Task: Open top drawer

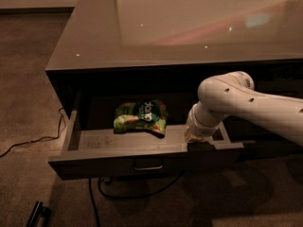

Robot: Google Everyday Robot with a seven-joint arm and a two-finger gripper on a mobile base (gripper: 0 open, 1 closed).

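The top drawer (109, 163) stands pulled out from under the glossy grey counter (189, 32). It has a dark front, a small loop handle (148, 166) at its centre and lighter grey side rails (71, 131). A green snack bag (141, 117) lies inside, towards the back. My white arm (251, 103) reaches in from the right. My gripper (194, 137) points down at the drawer's front right part, just behind the front panel and right of the bag.
A second dark front (270, 148) sits to the right, behind my arm. Cables trail on the carpet at the left (28, 143) and under the drawer (118, 190). A black bar-shaped object (38, 214) lies on the floor at the bottom left.
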